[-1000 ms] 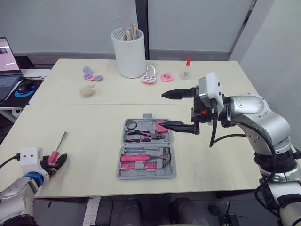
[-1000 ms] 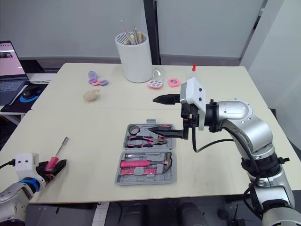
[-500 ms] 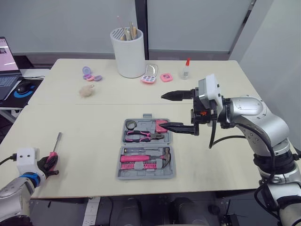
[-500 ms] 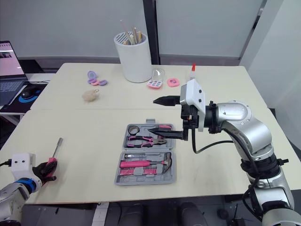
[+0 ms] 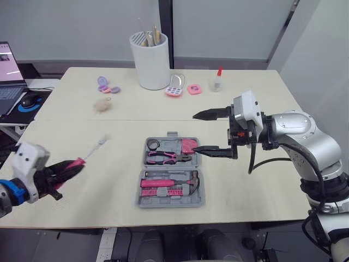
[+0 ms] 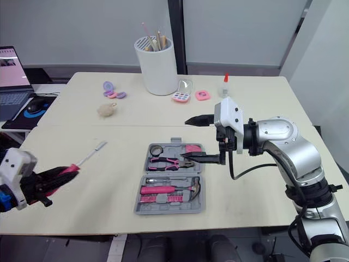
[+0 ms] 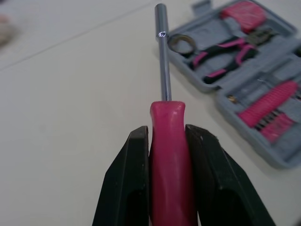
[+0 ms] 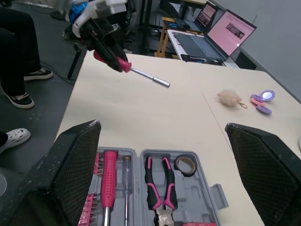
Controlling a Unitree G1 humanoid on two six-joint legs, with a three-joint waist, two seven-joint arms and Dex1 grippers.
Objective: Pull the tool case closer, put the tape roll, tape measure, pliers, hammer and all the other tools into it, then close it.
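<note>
Checking progress, nearest stuff first. Got the left gripper down by the front-left part of the table, clenched on the fat pink handle of a screwdriver. Held up off the tabletop, plain steel shaft poking out past the fingertips and aimed roughly toward the tool case. Well apart from the case though, so not packed yet.

Moving in to mid-table: lying open and flat there, grey plastic, both halves face up, close to the front edge. Looks pulled in near enough already. Packed so far: tape roll, pink-handled pliers and pink tape measure in the far half, hammer plus a strip of bits in the near half. All seated snug in moulded slots, by the look of it.

Just past that, hovering over the case's far right corner: right gripper, spread wide and carrying nothing.

Way at the back: white cup full of sticks, glue bottle, pink compacts, a fluffy ball. Doesn't read as tools, so probably ignorable.

Remaining, at a guess: drop the screwdriver in, fold one half over, snap shut. Can't tell from here which slot fits.
</note>
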